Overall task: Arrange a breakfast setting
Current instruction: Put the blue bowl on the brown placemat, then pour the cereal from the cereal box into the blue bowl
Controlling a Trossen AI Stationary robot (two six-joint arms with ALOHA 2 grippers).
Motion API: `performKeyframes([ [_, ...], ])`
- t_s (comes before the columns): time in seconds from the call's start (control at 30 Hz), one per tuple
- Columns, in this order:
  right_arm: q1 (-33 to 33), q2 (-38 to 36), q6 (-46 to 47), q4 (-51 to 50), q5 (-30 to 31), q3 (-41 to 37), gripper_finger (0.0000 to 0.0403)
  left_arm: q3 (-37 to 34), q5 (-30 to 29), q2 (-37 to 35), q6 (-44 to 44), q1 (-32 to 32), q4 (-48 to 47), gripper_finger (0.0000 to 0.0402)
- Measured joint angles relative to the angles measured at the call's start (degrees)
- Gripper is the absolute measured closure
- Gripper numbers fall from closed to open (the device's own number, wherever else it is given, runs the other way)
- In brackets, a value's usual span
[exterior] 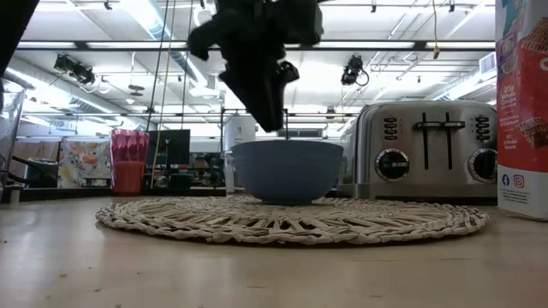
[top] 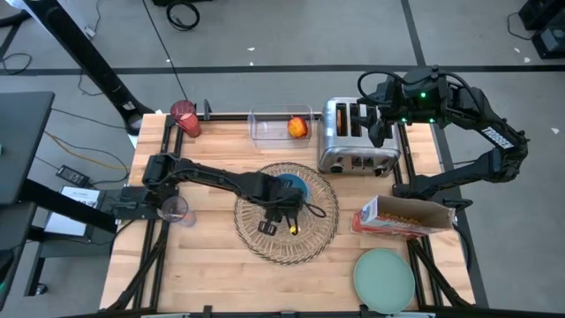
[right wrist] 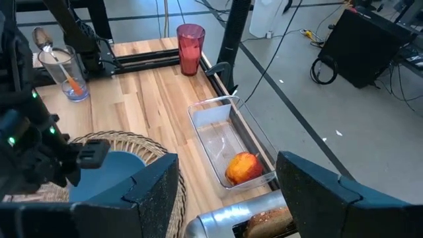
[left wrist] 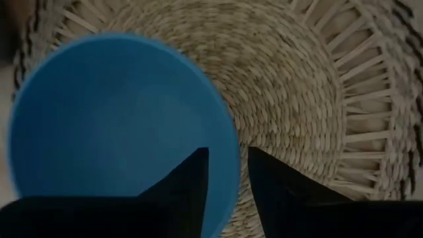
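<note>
One item, the blue bowl (top: 291, 187), sat on the placemat (top: 311, 237); left gripper (left wrist: 228, 188) hovered above its rim, jaws slightly parted; right gripper (right wrist: 228, 192) spread; plate (top: 384, 276), cup (top: 185, 117), fruit (top: 298, 128) remained.

a blue bowl (top: 294, 186) on a tan woven placemat (top: 309, 234), dark red cup (top: 185, 117), pale green plate (top: 384, 278).

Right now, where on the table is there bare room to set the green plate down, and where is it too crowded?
Bare wood runs along the near edge of the table, between the placemat and the plate. The mat's near half is free too, beside the blue bowl. It is crowded at the far right: toaster, cereal box, clear bin.
</note>
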Motion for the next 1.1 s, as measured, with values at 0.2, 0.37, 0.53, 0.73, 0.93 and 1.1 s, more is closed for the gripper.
performKeyframes([
  [0.2, 0.09, -0.12, -1.42, 0.55, -0.73, 0.0, 0.0144, -0.02, 0.11, -8.17, -7.57, 0.71, -1.71, 0.0283],
  [0.37, 3.49, 0.11, 1.52, 2.71, -5.89, 0.0, 0.0152, 0.0, 0.07, -16.59, -18.9, 3.04, 1.73, 0.0283],
  [0.53, 11.9, 0.96, 8.49, 3.01, -6.46, -0.02, 0.0157, 0.0, 0.04, -22.8, -26.91, 4.96, 8.38, 0.0283],
  [0.73, 24.39, 2.65, 19.6, -1.54, -8.61, 2.9, 0.0157, 0.02, -0.16, -25.63, -29.36, 4.72, 21.69, 0.0283],
  [0.93, 33.82, 4.83, 31.41, -21.77, -7.77, 12.92, 0.0157, 0.03, -0.14, -25.23, -28.18, 3.54, 30.08, 0.0283],
  [1.1, 42.06, 5.03, 41.5, -28.5, -8.64, 12.22, 0.0157, 0.04, -2.29, -23.38, -27.31, 2.35, 31.26, 0.0283],
])
